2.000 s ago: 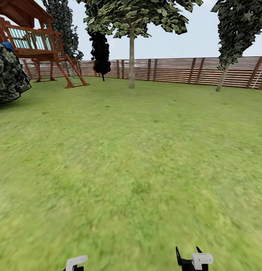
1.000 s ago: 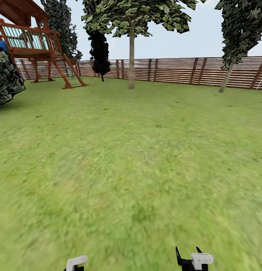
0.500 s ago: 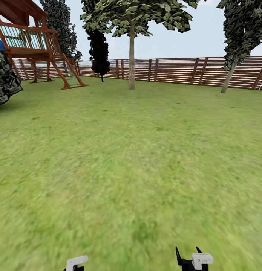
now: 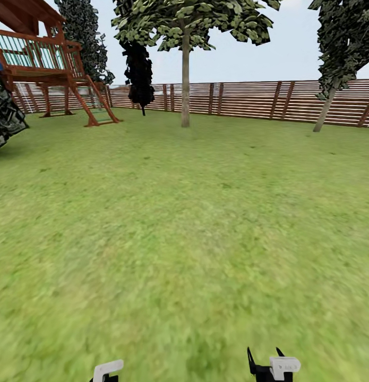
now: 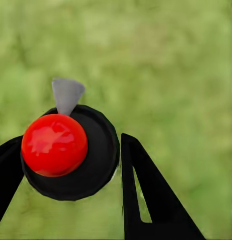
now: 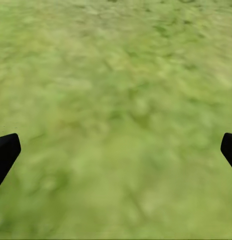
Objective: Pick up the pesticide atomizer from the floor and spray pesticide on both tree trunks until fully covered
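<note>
In the left wrist view, my left gripper (image 5: 70,152) is shut on the pesticide atomizer (image 5: 54,145). I see its black body and round red cap from above, held over grass. My right gripper (image 6: 116,150) is open with only lawn between its fingers, and it also shows at the bottom of the head view (image 4: 265,358). Two trees stand ahead by the fence. One has a straight pale trunk (image 4: 185,85) in the middle. The other has a leaning trunk (image 4: 325,112) at the far right. Both are far from me.
Green lawn (image 4: 184,228) stretches ahead to a brown slat fence (image 4: 248,98). A wooden play structure (image 4: 51,69) stands at the back left, with a dark bush (image 4: 5,119) at the left edge. A narrow black tree (image 4: 139,74) stands near the fence.
The whole head view has shifted: the bush slid further off the left edge and the right tree drifted right, so the camera moved. Both grippers sit as before.
</note>
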Controlling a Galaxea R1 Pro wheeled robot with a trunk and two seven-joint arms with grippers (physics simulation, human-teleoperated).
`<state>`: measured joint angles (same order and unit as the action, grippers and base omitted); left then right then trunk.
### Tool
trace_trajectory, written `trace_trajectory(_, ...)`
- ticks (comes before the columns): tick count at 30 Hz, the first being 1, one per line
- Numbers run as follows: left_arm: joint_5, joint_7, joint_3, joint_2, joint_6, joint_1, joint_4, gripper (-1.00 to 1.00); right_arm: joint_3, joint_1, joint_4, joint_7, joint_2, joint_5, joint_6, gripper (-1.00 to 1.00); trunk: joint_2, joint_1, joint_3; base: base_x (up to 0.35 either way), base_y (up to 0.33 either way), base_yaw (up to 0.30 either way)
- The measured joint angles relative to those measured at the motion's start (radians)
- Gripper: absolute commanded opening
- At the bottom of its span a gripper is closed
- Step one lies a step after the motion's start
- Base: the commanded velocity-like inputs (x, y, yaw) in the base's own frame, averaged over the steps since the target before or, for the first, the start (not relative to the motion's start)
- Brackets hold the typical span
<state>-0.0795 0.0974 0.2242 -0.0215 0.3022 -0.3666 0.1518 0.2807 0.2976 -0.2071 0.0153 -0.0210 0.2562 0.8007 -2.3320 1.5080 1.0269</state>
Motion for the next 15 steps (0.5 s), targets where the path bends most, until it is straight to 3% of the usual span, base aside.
trace_trajectory(15, -0.001, 0.000, 0.000, -0.001, 0.000, 0.000, 0.000, -1.00, 0.000, 0.000, 0.000, 0.000, 0.001, 0.000, 0.000, 1.00, 0.000, 0.000, 0.000, 0.338, 0.000, 0.000)
